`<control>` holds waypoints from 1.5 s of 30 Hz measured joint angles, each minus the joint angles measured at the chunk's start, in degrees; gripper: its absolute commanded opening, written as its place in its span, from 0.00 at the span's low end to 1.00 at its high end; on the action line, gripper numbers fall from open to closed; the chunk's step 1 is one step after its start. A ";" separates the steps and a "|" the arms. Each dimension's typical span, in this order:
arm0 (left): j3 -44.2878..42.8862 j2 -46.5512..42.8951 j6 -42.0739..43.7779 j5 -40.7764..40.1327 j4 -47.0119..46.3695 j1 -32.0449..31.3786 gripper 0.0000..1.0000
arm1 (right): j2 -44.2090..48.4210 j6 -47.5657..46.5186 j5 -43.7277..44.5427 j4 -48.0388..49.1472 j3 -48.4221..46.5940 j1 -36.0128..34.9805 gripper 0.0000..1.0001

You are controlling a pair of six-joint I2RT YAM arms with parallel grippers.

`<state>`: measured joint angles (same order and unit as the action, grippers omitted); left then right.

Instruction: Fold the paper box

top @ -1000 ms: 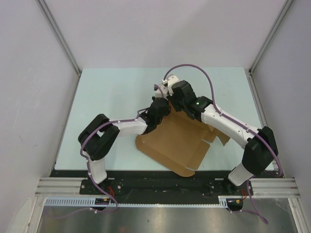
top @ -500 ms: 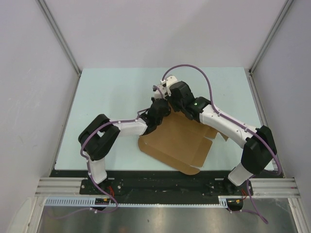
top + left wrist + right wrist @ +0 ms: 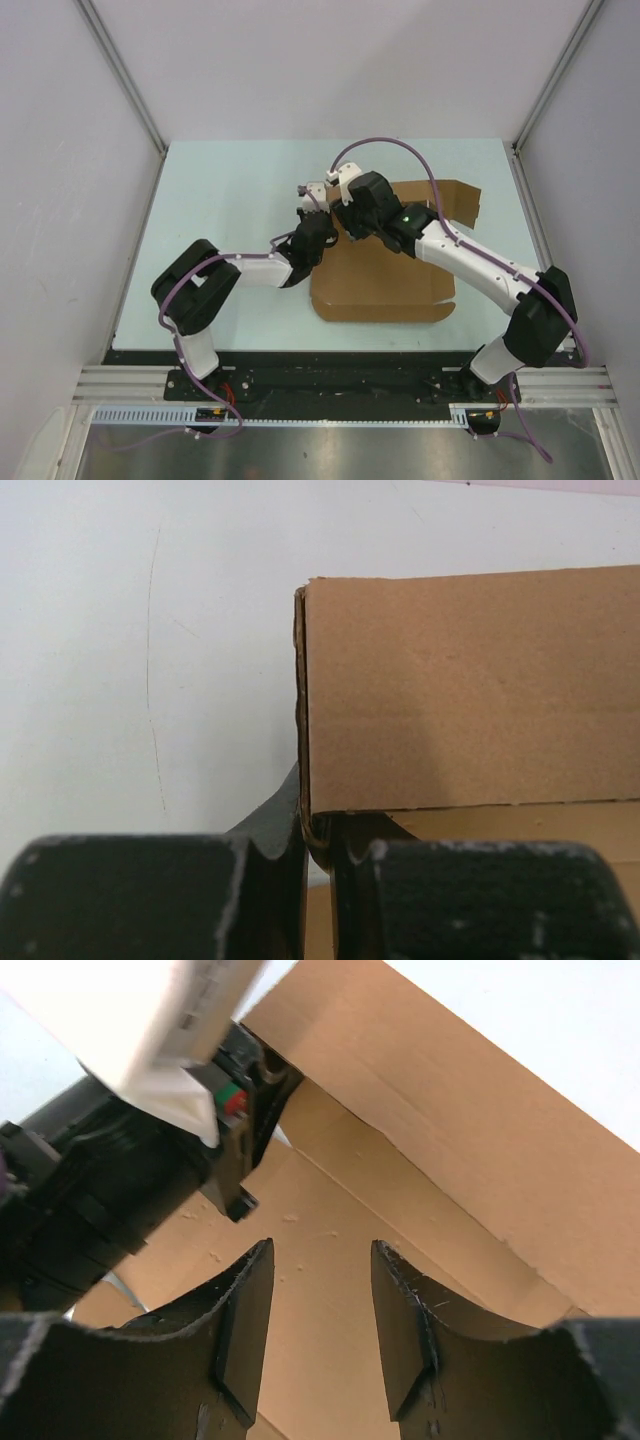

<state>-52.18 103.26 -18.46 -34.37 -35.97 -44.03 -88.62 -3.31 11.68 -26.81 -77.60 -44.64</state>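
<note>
Both arms are working at the paper box [image 3: 385, 285], now lying squared on the table [image 3: 230, 190]: the right gripper [image 3: 320, 1252] is spreading open, letting go, while the left gripper [image 3: 318, 842] is still pinching its corner wall, so folding is continuing

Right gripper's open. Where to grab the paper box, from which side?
Likely the far flap of the paper box, from above, straddling its thin free edge: that end is unheld, while the left gripper pinches the left corner.
</note>
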 measured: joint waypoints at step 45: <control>-3.67 -5.35 12.50 1.22 18.29 -0.04 0.00 | 20.48 11.85 10.84 2.14 9.81 20.22 0.66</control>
<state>-55.86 97.91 -5.96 -33.15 -17.67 -44.07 -68.14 8.54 22.52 -24.67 -67.79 -24.43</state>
